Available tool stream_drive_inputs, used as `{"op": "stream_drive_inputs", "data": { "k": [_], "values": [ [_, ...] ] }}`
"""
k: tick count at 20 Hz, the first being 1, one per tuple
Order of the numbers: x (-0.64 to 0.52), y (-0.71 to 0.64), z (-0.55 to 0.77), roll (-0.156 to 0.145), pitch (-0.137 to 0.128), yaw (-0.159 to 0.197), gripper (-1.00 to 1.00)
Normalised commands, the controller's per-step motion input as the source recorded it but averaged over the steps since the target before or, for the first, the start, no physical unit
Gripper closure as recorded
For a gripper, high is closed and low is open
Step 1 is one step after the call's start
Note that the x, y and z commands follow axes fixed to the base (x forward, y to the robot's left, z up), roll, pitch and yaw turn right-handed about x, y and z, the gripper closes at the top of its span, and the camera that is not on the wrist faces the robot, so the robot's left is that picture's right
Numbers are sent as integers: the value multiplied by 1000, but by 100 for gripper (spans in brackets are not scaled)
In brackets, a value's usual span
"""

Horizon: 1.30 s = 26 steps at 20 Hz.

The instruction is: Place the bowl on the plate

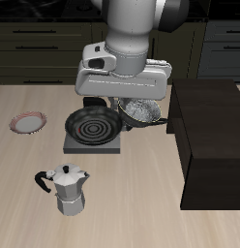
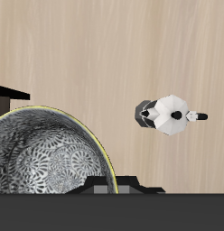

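- Gripper in upper centre of exterior frame, mostly hidden under the arm's white body; fingers not clearly seen, can't tell if clamped or apart.
- Bowl directly under the gripper, just right of centre in exterior frame, tilted, appears off the table; grip on it not confirmable.
- Wrist view: bowl fills much of the frame, close to camera, speckled grey inside, thin yellowish rim visible.
- Pan, black with ring pattern, just beside the bowl, centre of exterior frame; sits on a grey base.
- Plate, pink-red rim, white middle, at left edge of exterior frame, well apart from bowl, on the table.
- Moka pot, silver with black handle, lower left of exterior frame, nearer the front edge; upright.
- Same pot seen from above in wrist view, apart from bowl.
- Dark cabinet block on right side of exterior frame, near the bowl.
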Motion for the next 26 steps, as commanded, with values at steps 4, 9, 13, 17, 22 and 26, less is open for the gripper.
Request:
{"op": "stream_drive_inputs", "data": {
  "k": [4, 9, 13, 17, 22, 26],
  "values": [
    [-228, -259, 31, -3, -19, 17, 100],
    [-125, -227, 31, -15, -6, 0, 100],
    [-219, -383, 56, -26, -11, 29, 100],
    [-223, -273, 6, -16, 10, -6, 100],
    [-332, -219, -106, -4, 22, 16, 100],
    [-252, -229, -107, 7, 9, 22, 100]
  ]
}}
